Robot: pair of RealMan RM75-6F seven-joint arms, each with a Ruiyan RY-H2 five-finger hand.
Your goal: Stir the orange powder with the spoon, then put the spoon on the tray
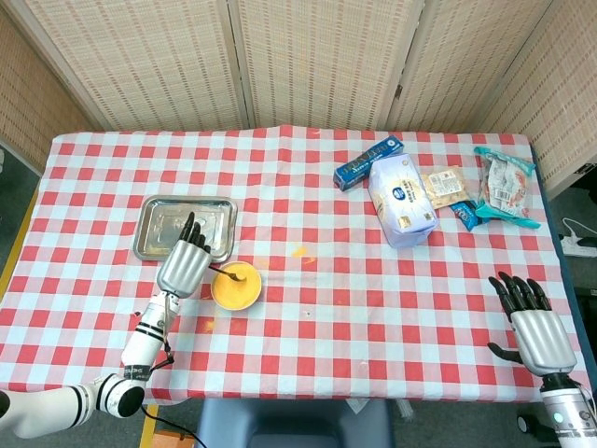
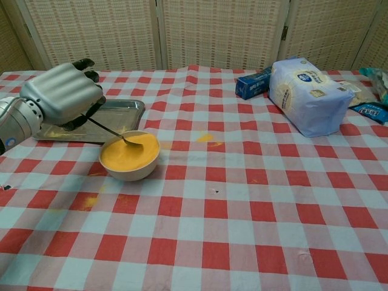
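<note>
A white bowl (image 1: pixel 235 286) (image 2: pixel 130 159) of orange powder stands just right of the metal tray's (image 1: pixel 159 242) (image 2: pixel 127 110) near corner. My left hand (image 1: pixel 184 265) (image 2: pixel 60 94) holds a thin metal spoon (image 2: pixel 111 131) (image 1: pixel 224 273) by its handle, over the tray's near edge. The spoon slants down to the right and its bowl end lies at the powder's far surface. My right hand (image 1: pixel 534 325) hovers with fingers spread at the table's near right corner, holding nothing; the chest view does not show it.
A pale lavender pack (image 1: pixel 401 200) (image 2: pixel 307 96), a blue box (image 1: pixel 367 160) (image 2: pixel 253 83) and several snack packets (image 1: pixel 504 186) lie at the far right. Small orange powder spills mark the cloth (image 1: pixel 298 250) (image 2: pixel 206 137) right of the bowl and in front of it (image 2: pixel 90 200).
</note>
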